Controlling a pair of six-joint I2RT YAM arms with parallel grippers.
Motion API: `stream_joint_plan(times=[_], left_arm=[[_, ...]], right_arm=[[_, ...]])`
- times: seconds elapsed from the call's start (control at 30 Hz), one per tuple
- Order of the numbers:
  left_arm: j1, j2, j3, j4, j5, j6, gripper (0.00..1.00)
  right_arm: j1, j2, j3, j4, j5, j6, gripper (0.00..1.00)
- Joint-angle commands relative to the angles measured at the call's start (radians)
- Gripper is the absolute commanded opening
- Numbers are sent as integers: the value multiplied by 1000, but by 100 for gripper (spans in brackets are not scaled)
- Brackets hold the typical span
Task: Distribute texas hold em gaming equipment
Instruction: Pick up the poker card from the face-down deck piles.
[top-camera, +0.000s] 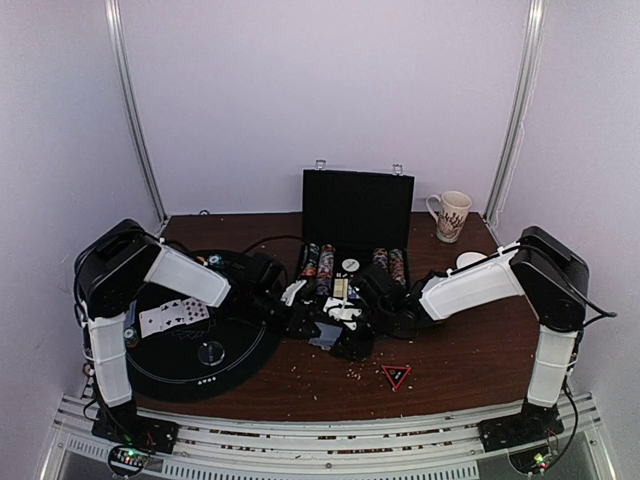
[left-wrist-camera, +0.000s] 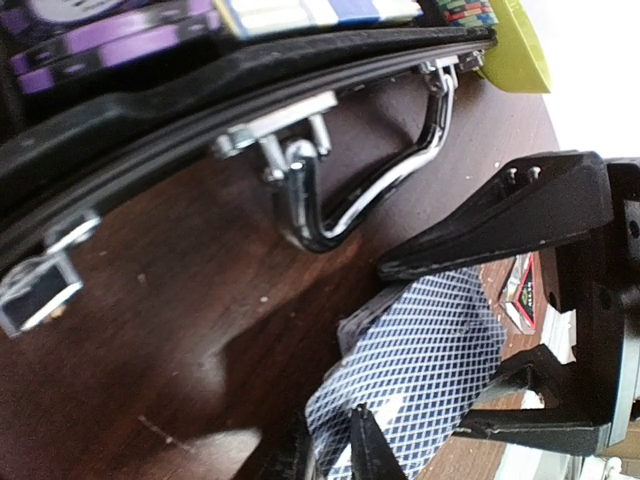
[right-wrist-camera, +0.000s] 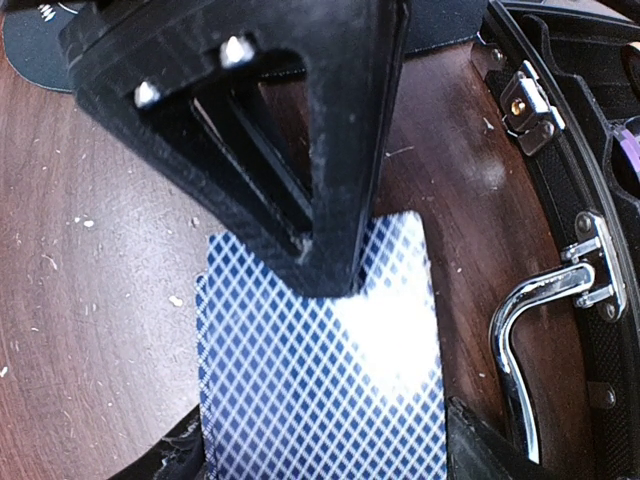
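Gripping one deck of playing cards (right-wrist-camera: 320, 400) from both sides, in the lower middle of the overhead frame.

On the left gripper (left-wrist-camera: 425, 350) the jaws stand narrow, pinching the deck's lower-left end in its own wrist view, with the upper fingertip touching the diamond-patterned blue back. The right gripper (right-wrist-camera: 390, 345) stands wide, with one finger at the deck's lower left side and the other at its lower right side, so the cards fill the gap and are clamped. The deck hangs tilted over the brown table (top-camera: 470, 350), just beside the chrome handle (left-wrist-camera: 350, 190) of the open black chip case (top-camera: 357, 205). At centre left, face-up cards (top-camera: 175, 315) lie on the round black mat (top-camera: 240, 350), with a clear disc (top-camera: 210, 351) below them.
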Motion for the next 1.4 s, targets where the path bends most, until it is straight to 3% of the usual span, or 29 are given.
stream_joint_plan(times=[0.0,0.23,0.33,0.93,1.2,1.37], left_arm=[[27,-45,-21,-36,-25,29,12],[32,-67,-28,-22,14,36,7],[32,-63,-30,1,40,36,0],[31,-109,-8,24,153,116,0],[62,-142,43,-158,94,217,0],[115,-213,24,-184,116,221,0]], right_arm=[[1,23,-41,-115,67,-12,73],[2,26,-36,-120,68,-13,72],[1,28,-33,-121,68,-14,73],[1,25,-38,-118,82,-19,77],[1,18,-39,-123,83,-23,78],[1,19,-39,-122,82,-23,78]])
